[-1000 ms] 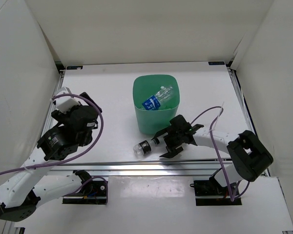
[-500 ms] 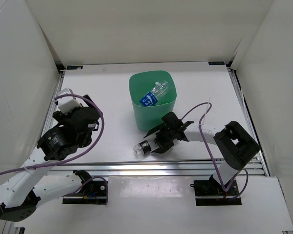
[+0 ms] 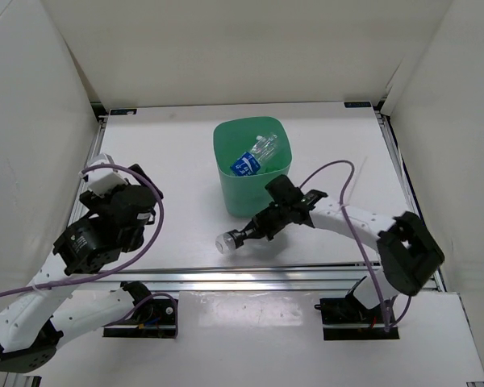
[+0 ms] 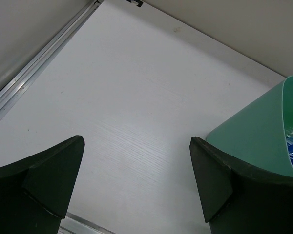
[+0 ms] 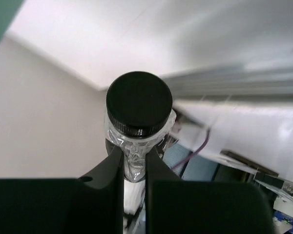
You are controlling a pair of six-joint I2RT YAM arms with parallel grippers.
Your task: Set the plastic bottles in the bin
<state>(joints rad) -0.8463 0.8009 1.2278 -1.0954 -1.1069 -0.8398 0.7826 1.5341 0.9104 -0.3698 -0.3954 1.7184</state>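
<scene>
The green bin (image 3: 223, 173) stands mid-table, and its wall (image 4: 254, 141) also shows in the left wrist view. Inside it lies a blue-labelled clear bottle (image 3: 248, 163). In front of the bin, my right gripper (image 3: 253, 233) is shut on a short clear bottle (image 3: 231, 240) with a dark band. In the right wrist view its crumpled clear body is squeezed between the fingers (image 5: 110, 168), with the bottle's black round end (image 5: 139, 105) sticking out past them. My left gripper (image 4: 136, 180) is open over bare table at the left, holding nothing.
The left arm (image 3: 105, 222) sits by the left rail (image 3: 93, 161). A purple cable (image 3: 339, 173) loops above the right arm. The table's metal front edge (image 3: 266, 278) runs just below the held bottle. White walls close in the table on three sides.
My right gripper has reached left to the short bottle and shut on it, and the bottle has shifted slightly. The bin has slid a little left. The left arm has drifted slightly down and left.
</scene>
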